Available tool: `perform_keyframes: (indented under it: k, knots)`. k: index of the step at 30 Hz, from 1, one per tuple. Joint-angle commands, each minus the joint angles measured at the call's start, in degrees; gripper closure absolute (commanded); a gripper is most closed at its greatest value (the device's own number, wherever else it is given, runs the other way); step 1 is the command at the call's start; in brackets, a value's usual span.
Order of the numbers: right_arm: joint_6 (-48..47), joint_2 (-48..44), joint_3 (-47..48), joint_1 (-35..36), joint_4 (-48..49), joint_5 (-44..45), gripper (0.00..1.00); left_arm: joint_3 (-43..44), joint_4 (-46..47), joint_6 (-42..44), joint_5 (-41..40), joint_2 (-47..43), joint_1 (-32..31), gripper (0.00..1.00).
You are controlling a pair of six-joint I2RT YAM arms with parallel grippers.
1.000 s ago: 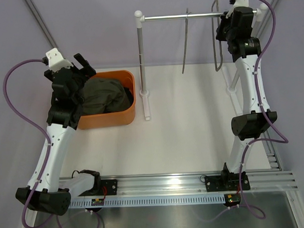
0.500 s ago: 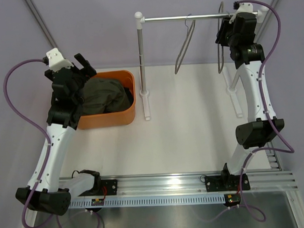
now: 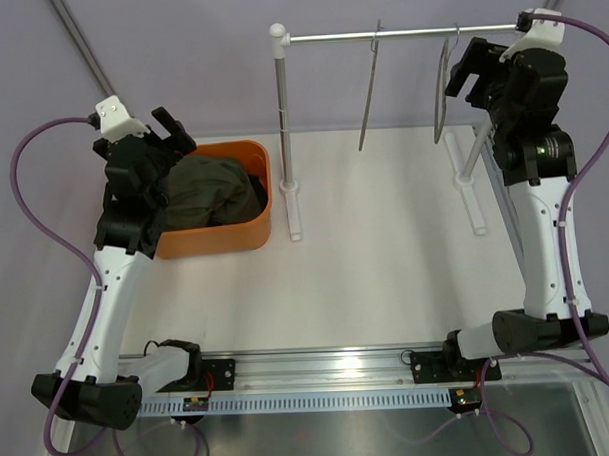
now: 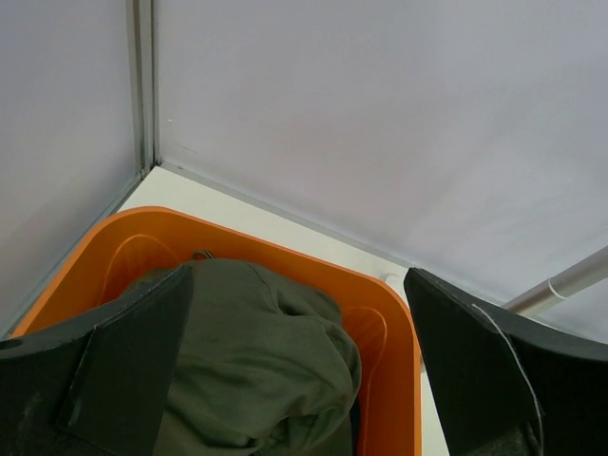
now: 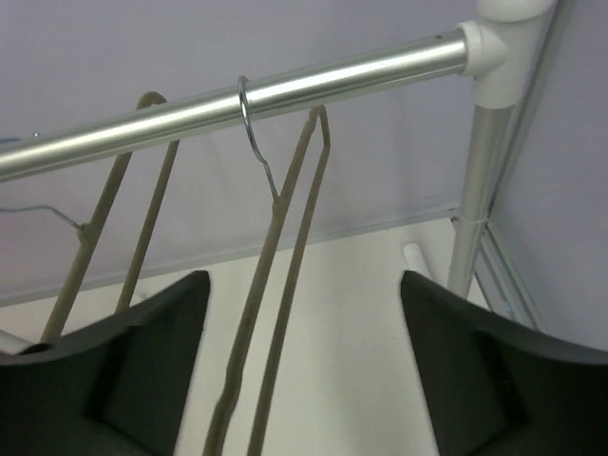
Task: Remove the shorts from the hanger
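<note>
The olive green shorts [image 3: 208, 191] lie bunched in an orange basket [image 3: 266, 179] at the left; in the left wrist view the shorts [image 4: 256, 361] fill the basket [image 4: 399, 332]. My left gripper [image 3: 173, 131] [image 4: 299, 370] hovers open just above them, holding nothing. Two bare hangers hang from the rail [image 3: 408, 31]: one hanger [image 3: 368, 96] mid-rail, one hanger [image 3: 440, 93] [image 5: 285, 285] near the right end. My right gripper [image 3: 471, 67] [image 5: 304, 361] stands open just to that hanger's right, apart from it. No navy shorts can be made out.
The rack's left post [image 3: 284, 119] and foot [image 3: 292, 213] stand beside the basket. Its right post [image 5: 480, 190] and foot [image 3: 474, 207] are close to my right arm. The second hanger [image 5: 114, 228] shows further along the rail [image 5: 285, 90]. Walls enclose the back and sides.
My right gripper has opened, let go of the right-hand hanger and drawn back to the right. The hangers have swung a little on the rail. The left arm has not moved.
</note>
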Motion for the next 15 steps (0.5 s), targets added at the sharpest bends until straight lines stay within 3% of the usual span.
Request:
perform_keyframes:
  k: [1, 7, 11, 15]
  knots:
    - [0.8, -5.91, -2.8, 0.21, 1.45, 2.53, 0.01, 2.05, -0.23, -1.89, 2.64, 1.11, -0.2, 0.01]
    - [4.74, -16.72, -12.02, 0.12, -1.1, 1.56, 0.0, 4.34, -3.13, -2.07, 3.44, 1.03, -4.41, 0.01]
    - [5.81, -27.86, -26.67, 0.12, 2.66, 2.34, 0.01, 4.52, -4.72, -1.28, 1.86, -0.29, -9.59, 0.01]
    - [6.51, -32.54, -32.6, 0.21, 4.09, 1.65, 0.01, 4.78, -7.09, 0.83, 0.1, -0.47, -13.64, 0.01]
